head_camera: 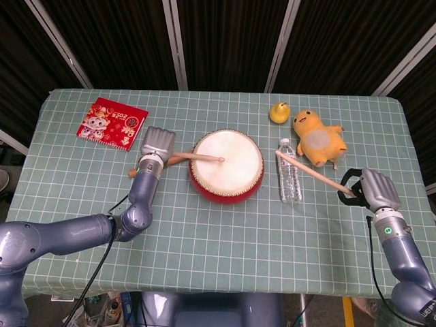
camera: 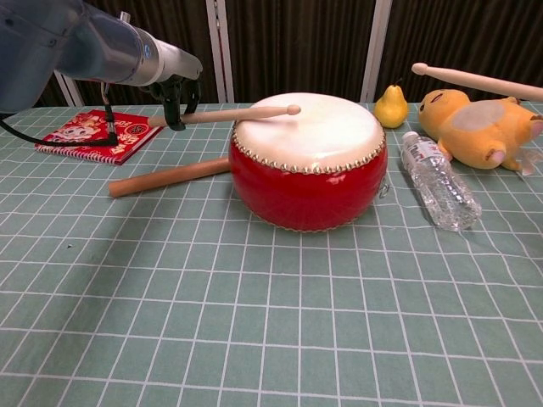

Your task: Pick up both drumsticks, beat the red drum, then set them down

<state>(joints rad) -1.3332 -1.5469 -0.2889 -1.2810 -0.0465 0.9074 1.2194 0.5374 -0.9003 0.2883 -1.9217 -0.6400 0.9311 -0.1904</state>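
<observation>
Dark-curtained backdrop; table (head_camera: 204,231) under green checked cloth; red drum (head_camera: 227,166) at centre, squat, stiff-shelled, taut pale skin — judged steady under light blows; left hand (head_camera: 156,142) clamped on the left drumstick (camera: 229,114), tip over the skin, contact not certain; right hand (head_camera: 378,191) clamped on the right drumstick (head_camera: 313,175), raised above the water bottle (head_camera: 289,174); sticks judged light, rigid, smooth wood, best held at the butt; third wooden stick (camera: 168,176) lies on the cloth beside the drum.
</observation>
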